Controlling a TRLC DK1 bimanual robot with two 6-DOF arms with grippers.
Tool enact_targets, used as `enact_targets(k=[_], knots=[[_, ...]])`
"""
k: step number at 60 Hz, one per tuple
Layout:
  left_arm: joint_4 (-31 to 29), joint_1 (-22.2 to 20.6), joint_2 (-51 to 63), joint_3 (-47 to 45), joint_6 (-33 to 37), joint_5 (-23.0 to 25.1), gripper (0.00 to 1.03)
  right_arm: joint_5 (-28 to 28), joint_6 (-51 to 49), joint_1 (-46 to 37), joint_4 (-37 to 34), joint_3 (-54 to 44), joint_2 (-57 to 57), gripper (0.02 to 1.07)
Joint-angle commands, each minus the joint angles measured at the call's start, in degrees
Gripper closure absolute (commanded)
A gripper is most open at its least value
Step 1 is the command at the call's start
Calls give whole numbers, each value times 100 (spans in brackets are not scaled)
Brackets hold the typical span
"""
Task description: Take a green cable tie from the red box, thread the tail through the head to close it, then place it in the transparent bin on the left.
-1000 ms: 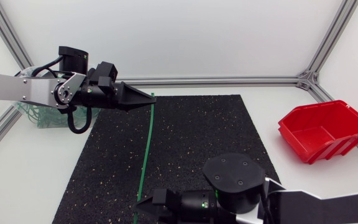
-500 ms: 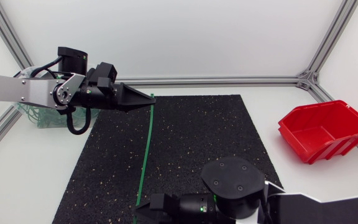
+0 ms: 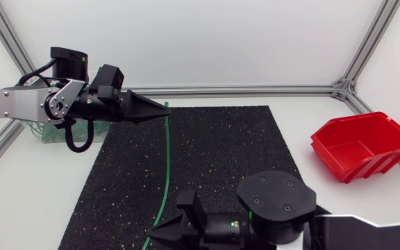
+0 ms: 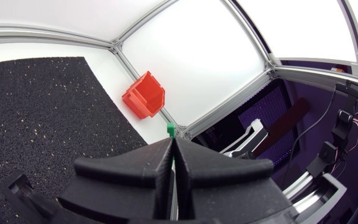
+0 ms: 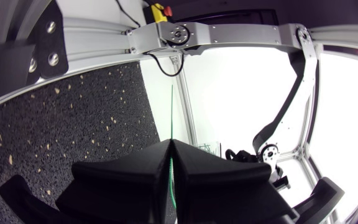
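A green tie (image 3: 165, 163) runs as a gently curved line over a black mat (image 3: 221, 153), from 12 o'clock to 6 o'clock along the mat's left half. The left arm (image 3: 19, 104) enters from 9 o'clock. The left jaws are pressed together on the tie's far end, and its small head (image 4: 170, 129) pokes out just past their tips. The right arm (image 3: 283, 208) comes in from 5 o'clock. The right jaws pinch the tail end by the mat's near edge, where the strip bows slightly.

With one end in each grip, the tie is probably kept slack so the tail can be bent round to the head.

The red box (image 3: 363, 146) sits at 3 o'clock on the white surface (image 3: 311, 83), well apart from the tie. The clear bin (image 3: 47, 134) is at 9 o'clock, partly hidden behind the left arm. A frame rail (image 3: 255, 89) crosses at 12 o'clock, just behind the left jaws. The best room for swinging the tail seems to be toward 3 o'clock, over the mat.
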Motion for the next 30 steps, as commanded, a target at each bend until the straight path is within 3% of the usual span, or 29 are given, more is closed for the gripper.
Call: enact_targets(k=[1,5,11,15,30], knots=[[-19,26,-297,-253,134,-12,100,-86,998,-78,-46,75,-237,101],[-10,0,-499,-403,249,-118,100,-94,1526,-139,-205,128,-307,101],[8,-158,-833,-701,416,-372,100,46,2563,-210,-1259,470,-386,101],[51,-264,-965,-860,504,-513,100,-68,2932,-350,-1391,523,-395,101],[289,-694,-1273,-1282,574,-935,100,-1211,4769,-702,-2938,1007,-1107,101]])
